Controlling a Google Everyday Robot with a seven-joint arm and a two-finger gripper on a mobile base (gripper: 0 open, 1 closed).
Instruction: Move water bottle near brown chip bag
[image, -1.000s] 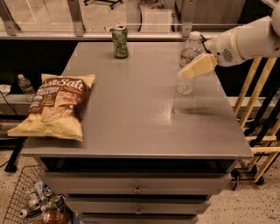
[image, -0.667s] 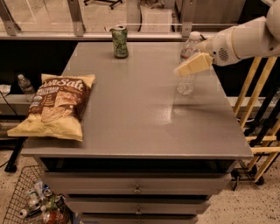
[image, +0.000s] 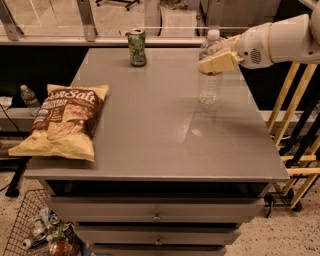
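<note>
The large, puffy brown chip bag with white script lies flat at the left edge of the grey counter, marking where the move should end. Right of the bag and farther back stands a green drink can. Well right of the bag, the tall clear ribbed water bottle is upright. The tan hand is closing around its upper part below the white cap, probably to keep it vertical. The white arm reaches in roughly level from the side opposite the bag.
</note>
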